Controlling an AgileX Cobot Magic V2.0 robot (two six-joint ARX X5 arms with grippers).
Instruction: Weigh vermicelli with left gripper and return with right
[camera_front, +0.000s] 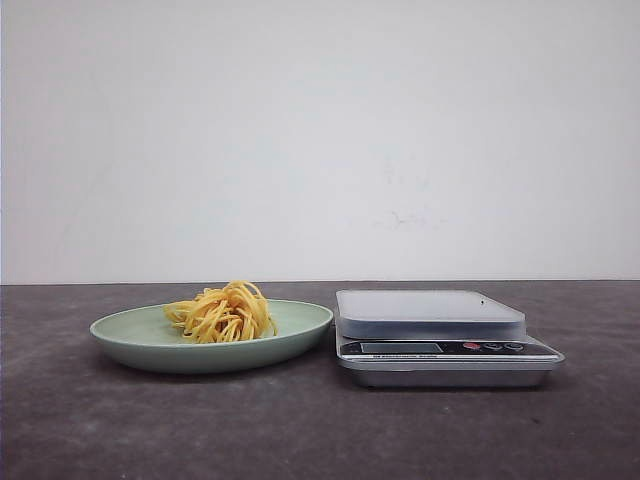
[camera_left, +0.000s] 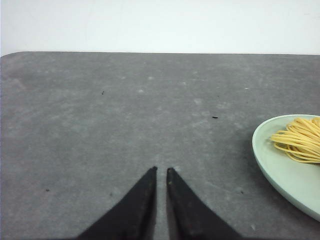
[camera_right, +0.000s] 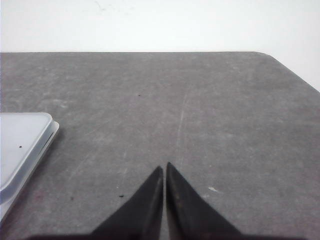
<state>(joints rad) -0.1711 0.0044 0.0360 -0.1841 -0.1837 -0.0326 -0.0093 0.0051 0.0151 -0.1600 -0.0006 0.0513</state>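
1. One nest of vermicelli (camera_front: 222, 313) sits in the pale green plate (camera_front: 130, 335), just left of the scale (camera_front: 440, 340).
2. Left gripper (camera_left: 161, 172): tips nearly together, empty, over bare table (camera_left: 125, 110).
3. Right gripper (camera_right: 164, 169): tips together, empty, right of the scale.

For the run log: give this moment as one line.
vermicelli on plate | scale bare | left gripper shut, empty | right gripper shut, empty

The right gripper (camera_right: 164, 170) hangs over the bare grey desk (camera_right: 200, 110), its two black fingers (camera_right: 142, 210) nearly together at the tips, holding nothing. The scale's pale platform (camera_right: 17, 145) shows at one edge, apart from the gripper
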